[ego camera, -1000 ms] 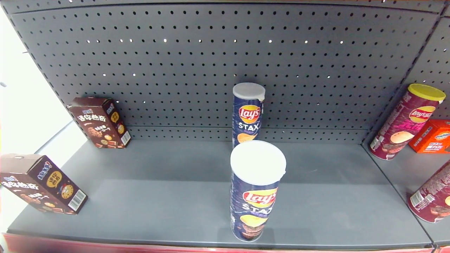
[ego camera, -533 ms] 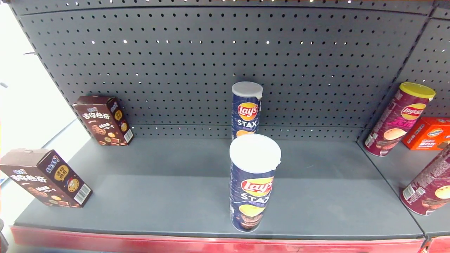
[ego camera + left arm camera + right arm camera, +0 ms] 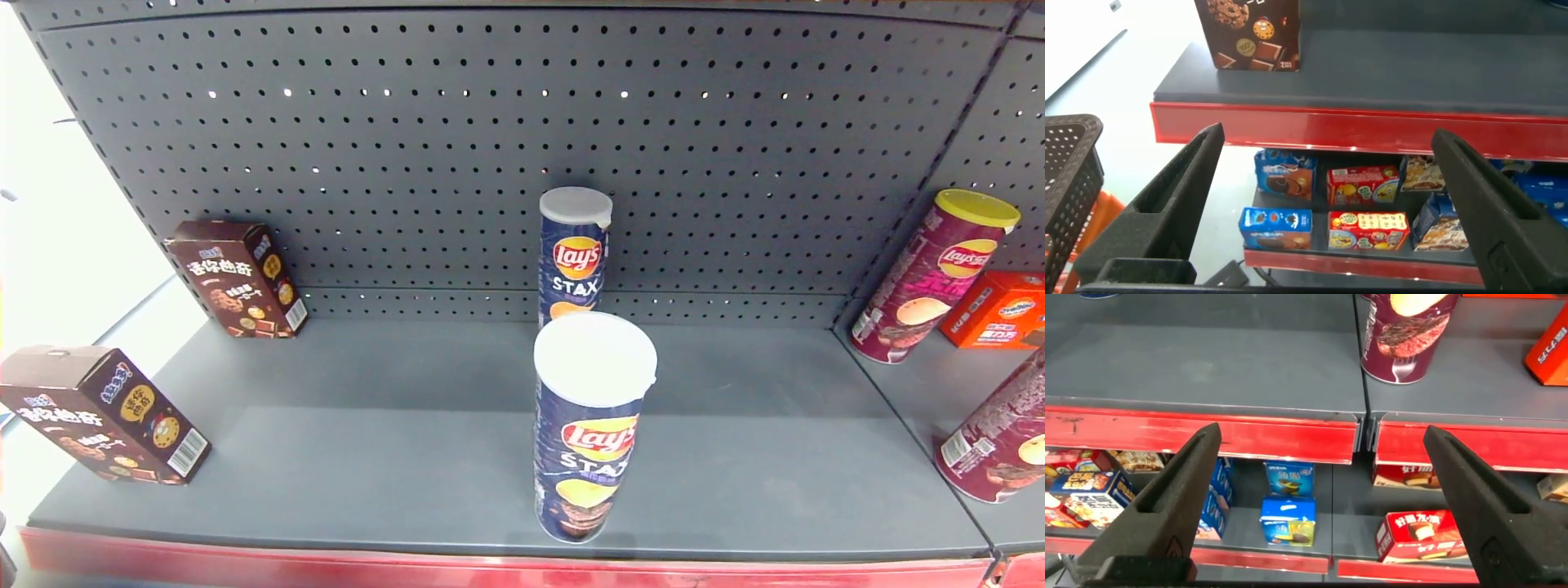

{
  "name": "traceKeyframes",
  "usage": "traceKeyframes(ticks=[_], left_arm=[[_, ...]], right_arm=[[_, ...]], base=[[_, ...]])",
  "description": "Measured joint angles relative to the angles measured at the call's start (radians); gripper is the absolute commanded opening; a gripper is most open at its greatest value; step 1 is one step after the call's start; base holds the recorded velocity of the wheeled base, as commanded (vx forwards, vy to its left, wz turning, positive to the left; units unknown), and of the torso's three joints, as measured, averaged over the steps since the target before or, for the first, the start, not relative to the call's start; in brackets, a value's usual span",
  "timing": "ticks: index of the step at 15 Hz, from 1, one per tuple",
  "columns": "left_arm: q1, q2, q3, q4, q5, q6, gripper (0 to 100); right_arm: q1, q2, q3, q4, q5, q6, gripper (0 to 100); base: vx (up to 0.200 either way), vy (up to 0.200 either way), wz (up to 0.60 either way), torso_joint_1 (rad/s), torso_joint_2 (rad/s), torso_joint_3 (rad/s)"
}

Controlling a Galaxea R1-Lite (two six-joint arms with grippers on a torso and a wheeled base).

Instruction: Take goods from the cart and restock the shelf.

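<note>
Shelf (image 3: 392,457) unchanged, only camera shifted; left claw (image 3: 1327,135) and right claw (image 3: 1323,431) gape empty.

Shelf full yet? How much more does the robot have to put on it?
Not full. So far: a front chip can and a back chip can stand upright on the shelf. In hand: nothing; the left gripper and right gripper are open and empty. Left: lots of bare shelf to fill.
</note>
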Motion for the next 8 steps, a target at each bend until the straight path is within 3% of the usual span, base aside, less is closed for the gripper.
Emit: traceKeyframes(ticks=[8], left_arm=[[0.000, 0.000, 0.000, 0.000, 0.000, 0.000, 100]], right_arm=[[0.000, 0.000, 0.000, 0.000, -0.001, 0.000, 100]], base=[[0.000, 0.000, 0.00, 0.000, 0.00, 0.000]])
